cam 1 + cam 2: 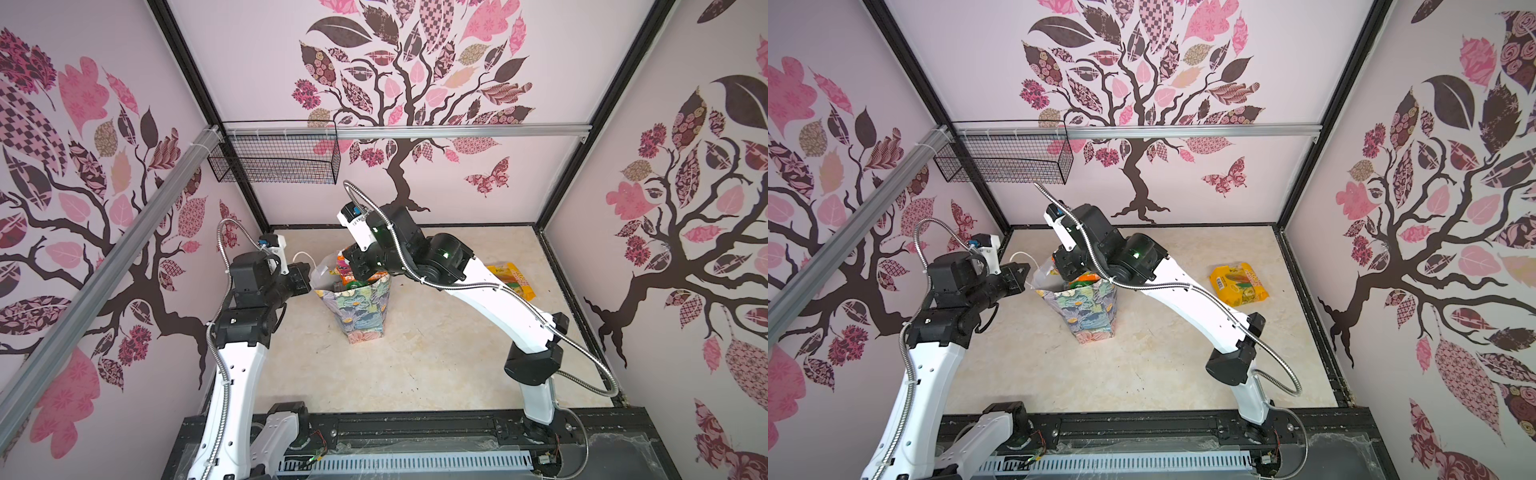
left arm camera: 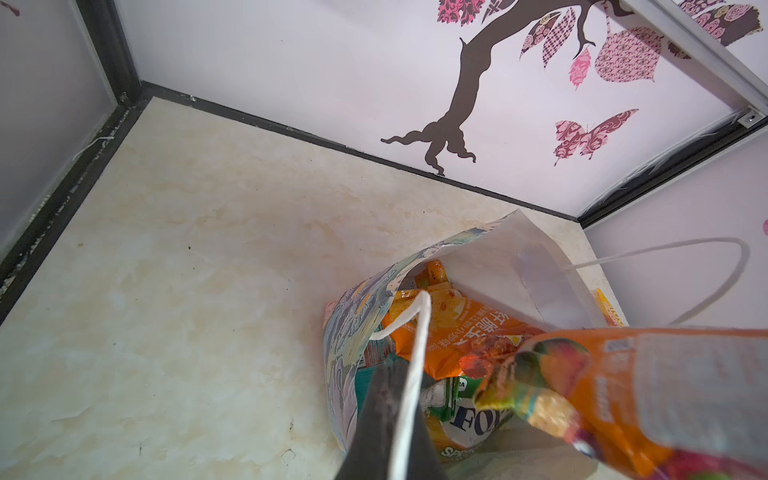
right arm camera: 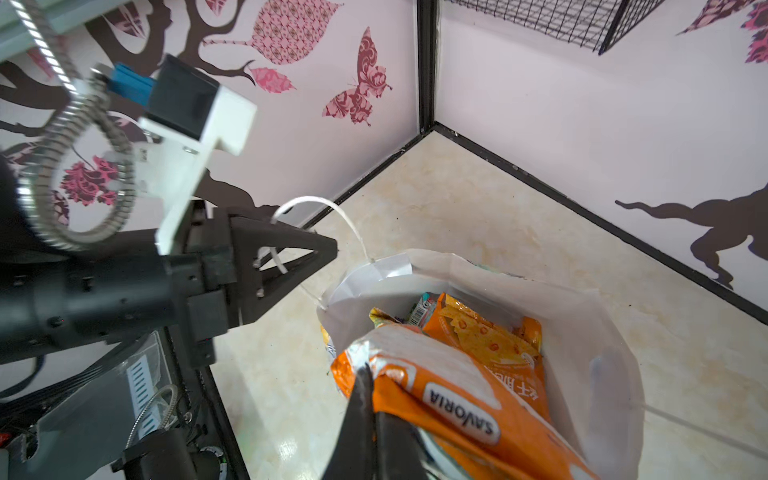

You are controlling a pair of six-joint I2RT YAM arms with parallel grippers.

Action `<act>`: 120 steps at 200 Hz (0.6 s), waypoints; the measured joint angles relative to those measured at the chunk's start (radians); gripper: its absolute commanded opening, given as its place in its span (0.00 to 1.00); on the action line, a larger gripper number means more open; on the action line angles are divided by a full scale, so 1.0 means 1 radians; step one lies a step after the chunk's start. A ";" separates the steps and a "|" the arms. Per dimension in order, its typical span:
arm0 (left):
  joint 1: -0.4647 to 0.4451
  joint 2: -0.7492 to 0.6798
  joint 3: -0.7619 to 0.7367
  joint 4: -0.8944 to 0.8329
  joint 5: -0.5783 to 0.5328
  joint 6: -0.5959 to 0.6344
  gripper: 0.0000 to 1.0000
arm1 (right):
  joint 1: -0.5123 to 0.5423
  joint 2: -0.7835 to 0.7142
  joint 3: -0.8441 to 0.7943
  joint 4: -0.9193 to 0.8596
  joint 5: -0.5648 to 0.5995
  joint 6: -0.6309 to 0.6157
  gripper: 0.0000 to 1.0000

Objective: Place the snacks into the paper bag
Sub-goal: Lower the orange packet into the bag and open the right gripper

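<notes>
- Right wrist view: the right gripper (image 3: 365, 419) is clamped on an orange packet (image 3: 457, 399), which sits in the mouth of the bag (image 3: 602, 332) on top of the other packets (image 3: 490, 336).
- The left gripper (image 3: 326, 249) looks pinched shut on the handle (image 3: 332, 204), holding the mouth open.
- Risk imo: the bag's pretty full, so the packet could perch on the pile and slide out. A hard push might tip the bag.
- One yellow packet (image 1: 1239, 282) lies on the table, well apart from the bag.
</notes>
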 measured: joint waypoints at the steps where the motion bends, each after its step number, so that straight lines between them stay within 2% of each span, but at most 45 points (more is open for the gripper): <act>1: 0.000 0.000 0.000 0.000 0.000 0.000 0.05 | -0.002 0.003 0.000 -0.001 -0.002 0.000 0.00; 47: 0.000 0.000 0.000 0.000 0.003 0.000 0.05 | -0.056 0.051 0.000 -0.008 -0.009 -0.015 0.00; 120: 0.002 0.000 0.000 0.000 0.008 0.000 0.05 | -0.059 0.096 0.000 0.031 0.025 -0.047 0.00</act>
